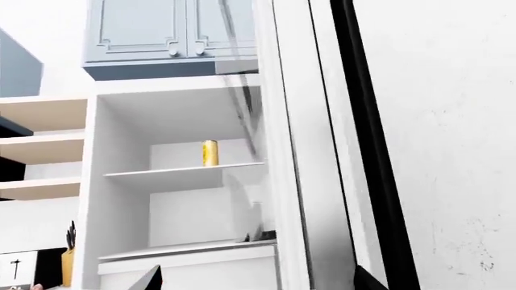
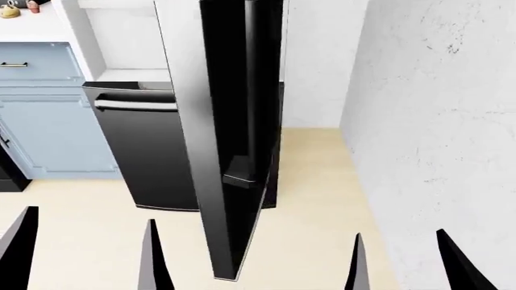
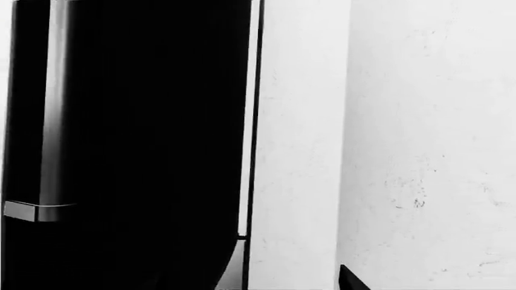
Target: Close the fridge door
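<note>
The fridge door [image 2: 234, 139] stands open, edge-on to me, its glossy black outer face and long pale bar handle [image 2: 260, 121] turned toward the right wall. In the head view my left gripper [image 2: 84, 266] is open, low and left of the door's bottom edge. My right gripper [image 2: 407, 269] is open too, low and right of it; neither touches the door. The left wrist view shows the door's pale edge [image 1: 303, 151] and the white fridge interior [image 1: 177, 121]. The right wrist view faces the black door face [image 3: 153, 133] and the handle [image 3: 55, 109].
A yellow can [image 1: 209, 153] stands on a fridge shelf. Below the door is a black drawer front [image 2: 145, 151] with a horizontal bar handle. Pale blue cabinets [image 2: 48, 115] lie to the left, and a white wall [image 2: 435, 121] is close on the right. Light wood floor [image 2: 306, 199] surrounds the door.
</note>
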### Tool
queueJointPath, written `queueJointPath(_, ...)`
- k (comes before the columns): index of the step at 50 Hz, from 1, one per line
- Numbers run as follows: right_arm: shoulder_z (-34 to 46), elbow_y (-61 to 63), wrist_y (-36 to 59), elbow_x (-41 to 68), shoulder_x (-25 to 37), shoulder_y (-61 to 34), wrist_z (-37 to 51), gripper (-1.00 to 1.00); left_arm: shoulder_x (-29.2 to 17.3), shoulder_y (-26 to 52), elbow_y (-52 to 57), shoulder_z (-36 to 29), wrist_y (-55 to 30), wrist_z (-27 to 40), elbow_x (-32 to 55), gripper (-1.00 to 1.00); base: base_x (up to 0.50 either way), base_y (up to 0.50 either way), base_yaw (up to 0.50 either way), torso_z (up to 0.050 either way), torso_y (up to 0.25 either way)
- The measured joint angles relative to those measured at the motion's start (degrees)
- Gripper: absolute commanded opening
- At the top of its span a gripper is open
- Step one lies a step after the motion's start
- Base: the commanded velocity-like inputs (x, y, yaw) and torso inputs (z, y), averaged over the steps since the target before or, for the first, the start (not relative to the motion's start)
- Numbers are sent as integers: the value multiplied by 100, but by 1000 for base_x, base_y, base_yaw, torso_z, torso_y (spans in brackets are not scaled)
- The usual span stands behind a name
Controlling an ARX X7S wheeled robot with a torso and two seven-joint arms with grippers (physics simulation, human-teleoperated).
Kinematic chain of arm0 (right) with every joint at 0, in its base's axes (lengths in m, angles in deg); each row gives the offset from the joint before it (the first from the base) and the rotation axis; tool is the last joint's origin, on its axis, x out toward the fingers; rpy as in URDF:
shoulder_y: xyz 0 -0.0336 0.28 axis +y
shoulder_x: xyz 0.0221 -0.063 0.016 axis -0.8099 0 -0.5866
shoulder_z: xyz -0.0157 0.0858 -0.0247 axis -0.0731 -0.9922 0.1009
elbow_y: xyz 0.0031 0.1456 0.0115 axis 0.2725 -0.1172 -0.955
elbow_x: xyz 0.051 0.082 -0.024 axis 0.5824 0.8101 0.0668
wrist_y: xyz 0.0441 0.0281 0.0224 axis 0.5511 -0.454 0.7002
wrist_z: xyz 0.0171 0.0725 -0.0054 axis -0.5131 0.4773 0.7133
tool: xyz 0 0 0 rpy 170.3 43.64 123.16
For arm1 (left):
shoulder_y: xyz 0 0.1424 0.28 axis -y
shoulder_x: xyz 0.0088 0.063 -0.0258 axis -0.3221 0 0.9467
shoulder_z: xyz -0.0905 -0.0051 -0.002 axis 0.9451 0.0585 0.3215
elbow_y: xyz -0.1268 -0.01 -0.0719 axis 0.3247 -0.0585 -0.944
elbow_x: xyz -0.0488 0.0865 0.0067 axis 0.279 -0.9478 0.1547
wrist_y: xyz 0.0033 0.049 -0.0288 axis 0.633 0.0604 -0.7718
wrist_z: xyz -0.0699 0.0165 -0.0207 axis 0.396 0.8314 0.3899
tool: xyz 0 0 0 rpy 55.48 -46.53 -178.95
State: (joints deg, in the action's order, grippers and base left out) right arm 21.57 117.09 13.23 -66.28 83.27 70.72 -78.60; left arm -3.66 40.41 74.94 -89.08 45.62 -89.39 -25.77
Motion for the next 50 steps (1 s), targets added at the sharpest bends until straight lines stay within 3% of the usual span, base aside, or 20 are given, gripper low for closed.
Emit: queueJointPath(50,1,-1,178,22,35,-131,76,100,-10,41,-1,-61,-86,4,-40,100,-18,-400,0,0,0)
